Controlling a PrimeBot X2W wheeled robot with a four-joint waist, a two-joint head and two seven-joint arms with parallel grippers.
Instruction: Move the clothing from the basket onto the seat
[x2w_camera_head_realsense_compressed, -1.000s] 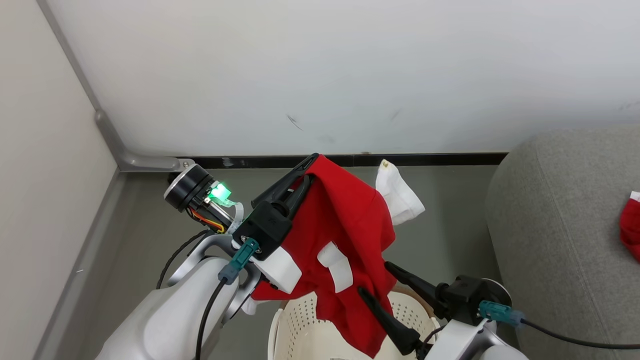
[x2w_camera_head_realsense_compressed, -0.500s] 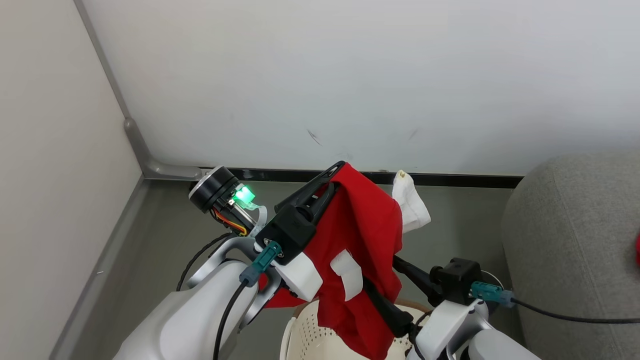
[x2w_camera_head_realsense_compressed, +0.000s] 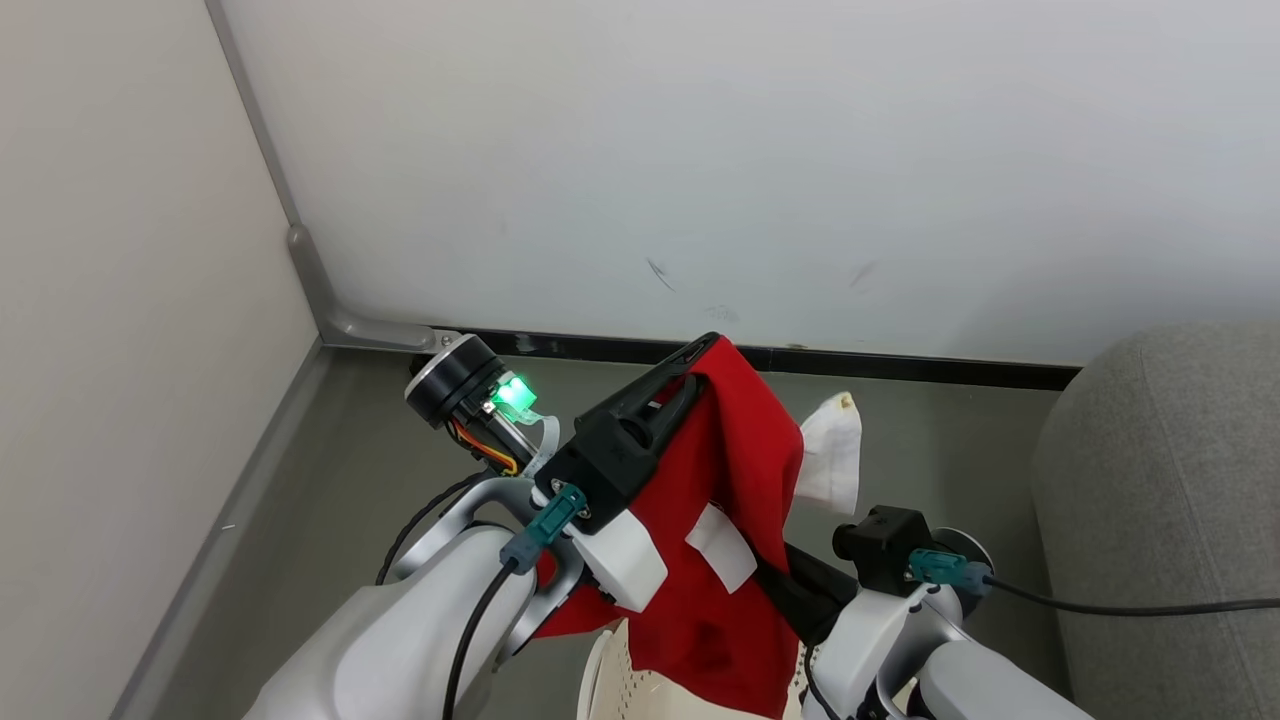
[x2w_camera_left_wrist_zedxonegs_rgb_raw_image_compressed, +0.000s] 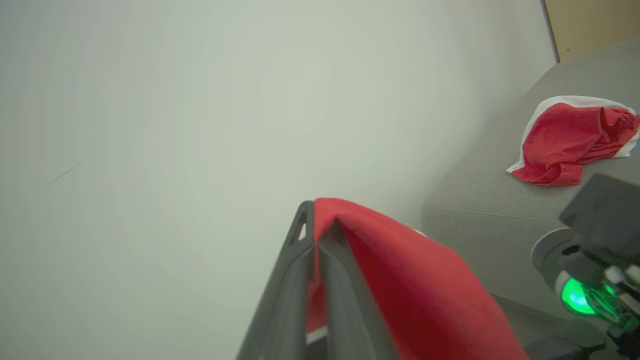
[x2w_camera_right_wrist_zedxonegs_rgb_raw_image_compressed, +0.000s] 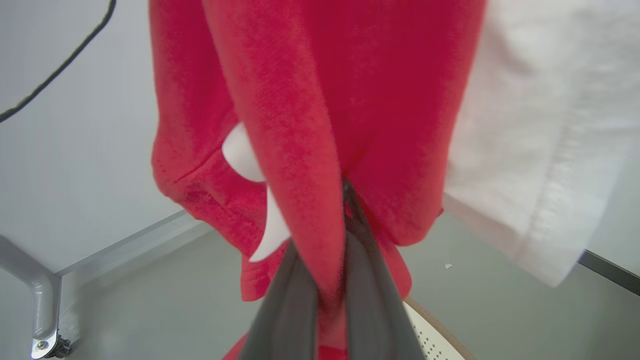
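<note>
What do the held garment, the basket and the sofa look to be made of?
Garment: soft matte cloth, red with a white sleeve; it drapes and folds. Basket: likely rigid cream plastic, with regular punched holes. Sofa: light-grey woven upholstery, matte with a grainy texture.

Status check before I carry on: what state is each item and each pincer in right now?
left pincer: raised, shut on the top edge of the held garment.
right pincer: shut on a lower fold of it.
held garment: hanging between both pincers, above the basket.
basket: under the garment; contents hidden.
second garment: crumpled, lying on the seat.
seat: bears that one garment.
</note>
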